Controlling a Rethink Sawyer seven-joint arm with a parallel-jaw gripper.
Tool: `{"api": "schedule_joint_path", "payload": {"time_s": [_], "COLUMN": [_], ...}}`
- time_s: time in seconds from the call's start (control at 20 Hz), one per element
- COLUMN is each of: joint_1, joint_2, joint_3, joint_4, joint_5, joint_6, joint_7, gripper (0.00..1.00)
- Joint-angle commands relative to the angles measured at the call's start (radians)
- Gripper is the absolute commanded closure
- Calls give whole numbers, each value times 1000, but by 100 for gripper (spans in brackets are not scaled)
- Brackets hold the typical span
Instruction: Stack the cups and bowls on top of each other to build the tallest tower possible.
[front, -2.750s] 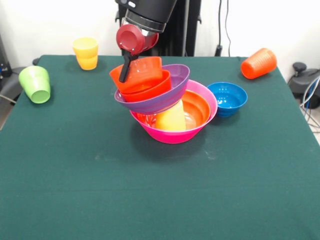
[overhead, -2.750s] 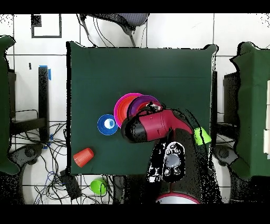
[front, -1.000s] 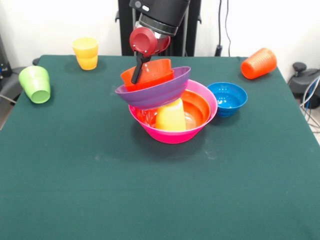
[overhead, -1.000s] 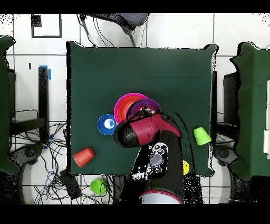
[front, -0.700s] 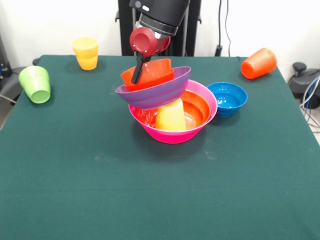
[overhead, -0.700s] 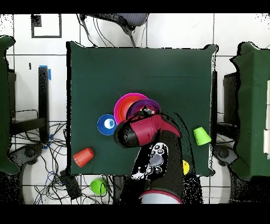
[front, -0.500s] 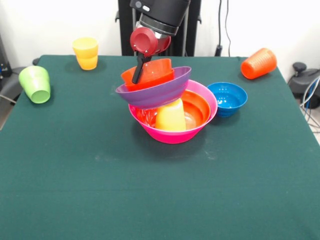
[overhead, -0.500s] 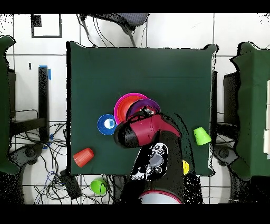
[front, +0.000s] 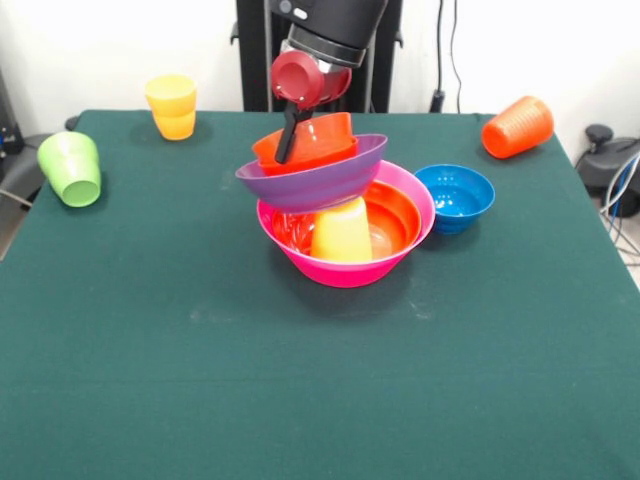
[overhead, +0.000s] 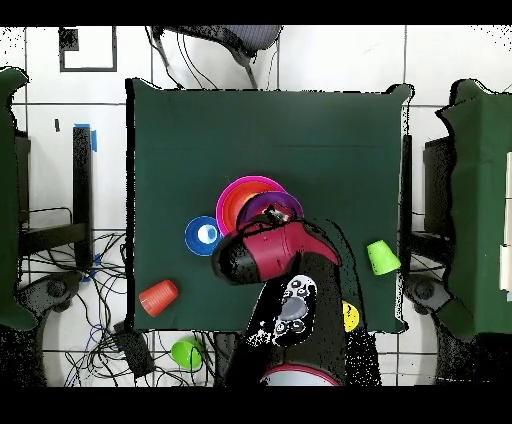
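Note:
The tower stands mid-table on the pink bowl (front: 345, 268) (overhead: 230, 192). Inside it sits a large orange bowl (front: 398, 213) and an upturned yellow cup (front: 342, 232). On the cup rests the purple bowl (front: 310, 180) (overhead: 283, 203), almost level, with small orange bowls (front: 312, 143) nested in it. My gripper (front: 290, 148) comes down from above, shut on the rim of the top small orange bowl, with one black finger (front: 287, 138) showing on its near side. In the overhead view the arm (overhead: 268, 254) hides part of the gripper.
A small blue bowl (front: 455, 197) (overhead: 203, 236) stands right beside the pink bowl. An orange cup (front: 517, 126) (overhead: 158, 297) lies on its side at a back corner. A yellow cup (front: 171, 106) (overhead: 349, 317) and a green cup (front: 70, 168) (overhead: 380, 256) sit near the other side.
My gripper has shifted right, carrying the small orange bowl. The purple bowl under it has moved right along with it and now sits more level on the yellow cup.

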Motion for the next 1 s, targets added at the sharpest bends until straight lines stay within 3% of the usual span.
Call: {"api": "schedule_joint_path", "payload": {"time_s": [0.05,0.65,1.0], "joint_1": [28,16,49], "joint_2": [9,9,23], "joint_3": [85,85,23], "joint_4": [60,63,31], "joint_5": [45,35,40], "joint_6": [-43,-78,-193], "joint_7": [225,233,287], "gripper": [100,100,100]}}
